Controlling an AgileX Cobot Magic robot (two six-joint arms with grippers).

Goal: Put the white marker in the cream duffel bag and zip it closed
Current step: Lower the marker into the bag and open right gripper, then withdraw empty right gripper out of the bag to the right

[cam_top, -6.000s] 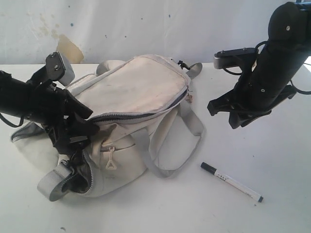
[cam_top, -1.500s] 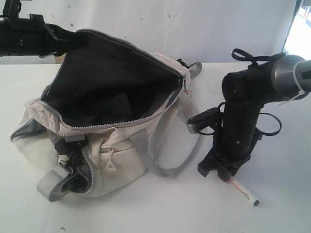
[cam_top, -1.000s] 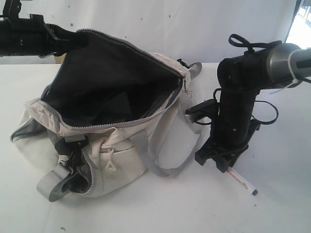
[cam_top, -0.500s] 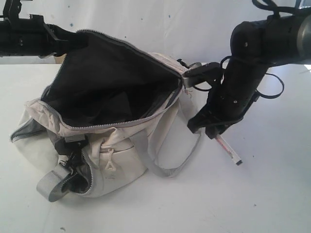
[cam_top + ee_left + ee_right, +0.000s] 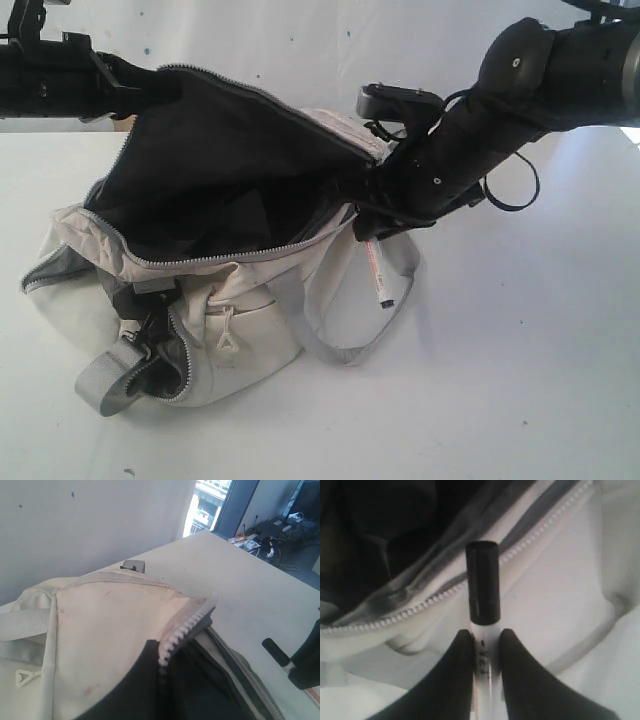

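Right arm stretches across | right gripper (image 5: pixel 485 641) pinches slim white black-capped marker (image 5: pixel 378 272) at open rim of soft cream fabric duffel bag (image 5: pixel 250 300) | left gripper (image 5: pixel 135 85) at raised flap (image 5: pixel 230 130), grip unclear.

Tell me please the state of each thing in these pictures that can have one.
cream duffel bag: main zipper open, top flap lifted, dark inside showing.
white marker: cap on, gripped at the barrel, in the air at the edge of the bag's opening, not yet inside.
left gripper: shut on the bag's flap edge, holding it up.
right gripper: shut on the white marker.
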